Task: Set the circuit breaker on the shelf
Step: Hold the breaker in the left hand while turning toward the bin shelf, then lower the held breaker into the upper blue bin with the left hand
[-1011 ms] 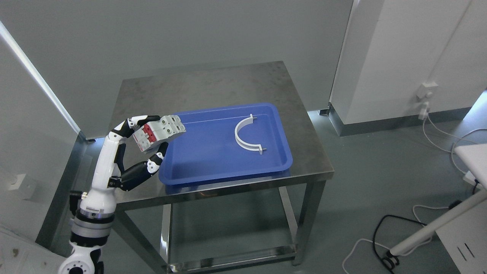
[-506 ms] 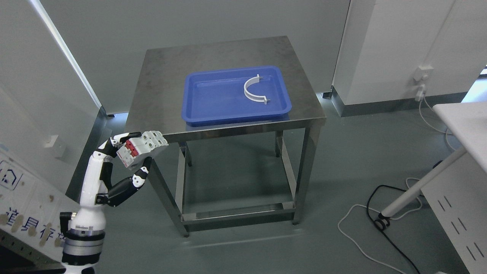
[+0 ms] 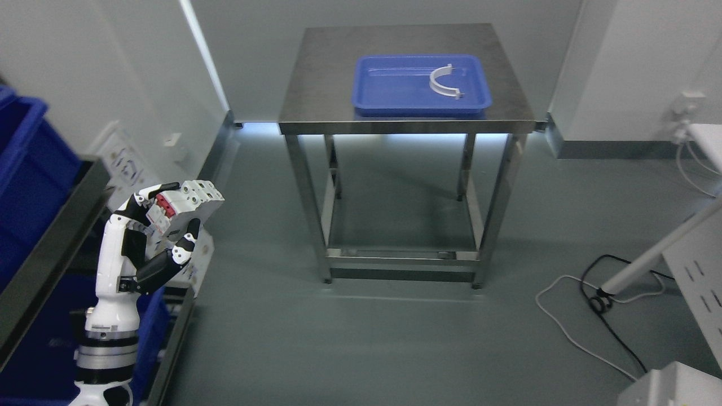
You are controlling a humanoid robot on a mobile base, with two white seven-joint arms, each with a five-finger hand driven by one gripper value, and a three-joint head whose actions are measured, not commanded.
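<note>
My left hand (image 3: 169, 217) is raised at the lower left, fingers shut on a white circuit breaker (image 3: 189, 206) with red switches. It hangs in the air beside a dark shelf (image 3: 53, 237) at the left edge. That shelf carries blue bins (image 3: 25, 169) on its levels. Behind, far from the hand, stands the steel table (image 3: 316, 90) with a blue tray (image 3: 389, 84) on top. In the tray lies a white curved clamp (image 3: 445, 82). The right arm is out of view.
Open grey floor (image 3: 361, 338) lies between me and the table. A black and a white cable (image 3: 598, 304) trail over the floor at the right, beside a white cabinet (image 3: 696, 270) and a slanted white leg. A wall socket (image 3: 685, 107) sits at the right.
The whole view has pulled back and swung left: the table and tray now look smaller and farther. The shelf with blue bins has come into view. My left hand still holds the breaker.
</note>
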